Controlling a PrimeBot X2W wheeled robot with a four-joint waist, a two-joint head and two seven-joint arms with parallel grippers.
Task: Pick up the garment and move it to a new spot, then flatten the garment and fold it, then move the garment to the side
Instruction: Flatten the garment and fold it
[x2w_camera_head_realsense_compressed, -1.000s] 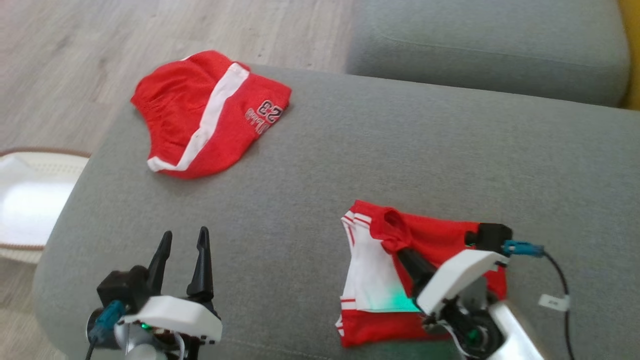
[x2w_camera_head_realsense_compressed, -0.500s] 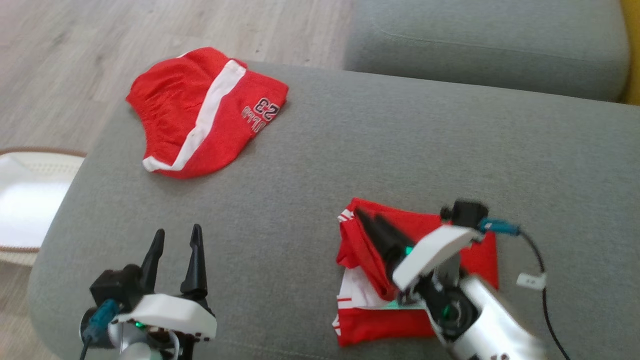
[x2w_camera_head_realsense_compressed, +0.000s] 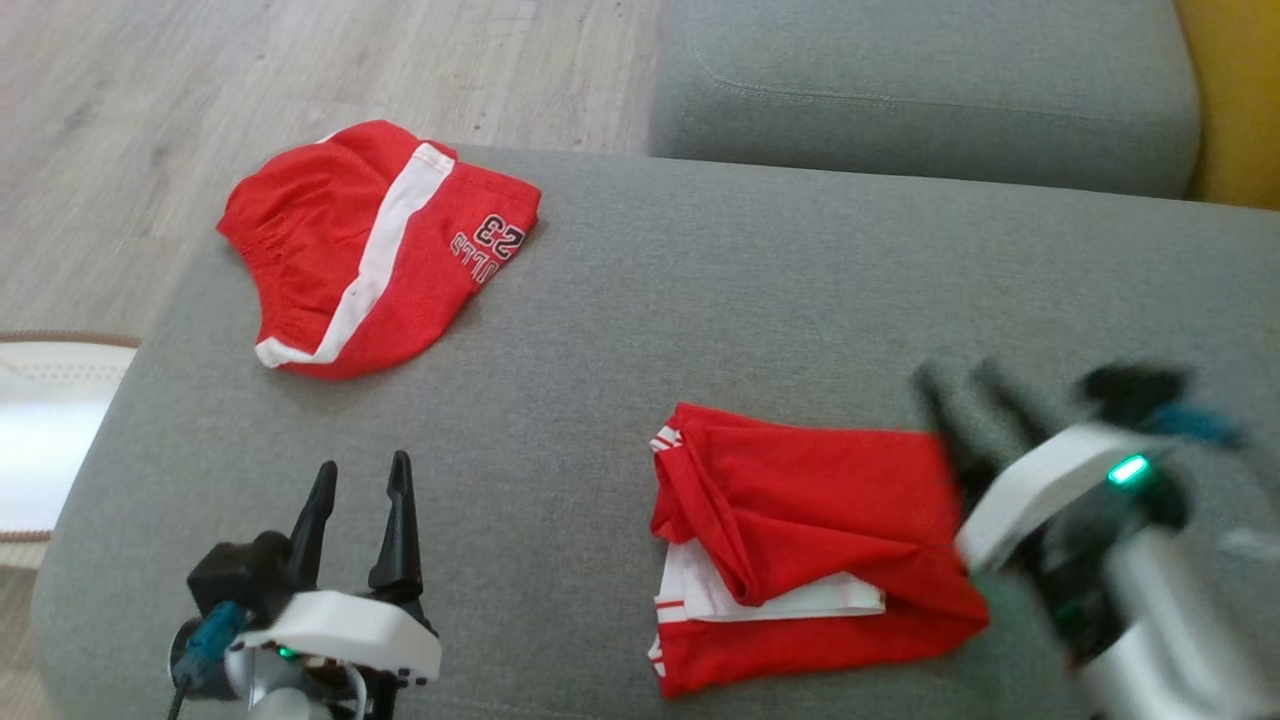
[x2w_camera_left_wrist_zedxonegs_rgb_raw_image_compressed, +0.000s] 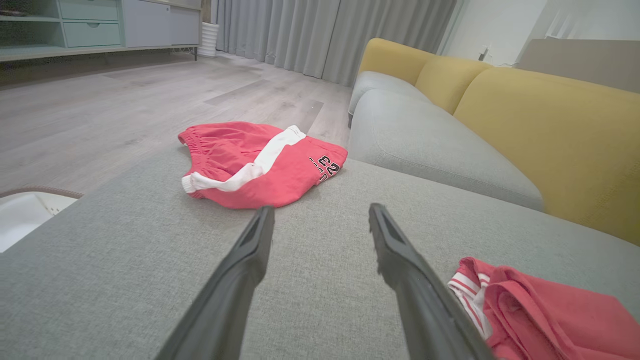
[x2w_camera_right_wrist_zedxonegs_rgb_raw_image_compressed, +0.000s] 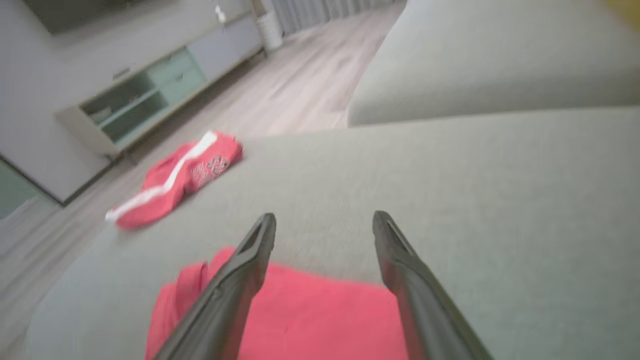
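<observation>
The garment (x2w_camera_head_realsense_compressed: 810, 500), red with white striped trim, lies folded on the grey couch seat (x2w_camera_head_realsense_compressed: 750, 280), a red layer laid over most of its white part. It also shows at the lower right of the left wrist view (x2w_camera_left_wrist_zedxonegs_rgb_raw_image_compressed: 540, 310) and under the fingers in the right wrist view (x2w_camera_right_wrist_zedxonegs_rgb_raw_image_compressed: 310, 320). My right gripper (x2w_camera_head_realsense_compressed: 962, 385), blurred by motion, hovers open just past the garment's right edge with nothing between its fingers (x2w_camera_right_wrist_zedxonegs_rgb_raw_image_compressed: 324, 220). The left gripper (x2w_camera_head_realsense_compressed: 364, 466) stands open over bare cushion at the lower left, well apart from the garment (x2w_camera_left_wrist_zedxonegs_rgb_raw_image_compressed: 320, 210).
A pair of red shorts (x2w_camera_head_realsense_compressed: 370, 250) with a white stripe and the number 23 lies at the seat's far left corner. A second grey cushion (x2w_camera_head_realsense_compressed: 920, 90) sits behind, with a yellow backrest (x2w_camera_left_wrist_zedxonegs_rgb_raw_image_compressed: 525, 125). A white basket (x2w_camera_head_realsense_compressed: 50, 420) stands on the wooden floor at the left.
The right gripper opened and let go of the red fold, then pulled back to the right, off the garment. The red layer now covers the white panel. The left gripper stayed put.
</observation>
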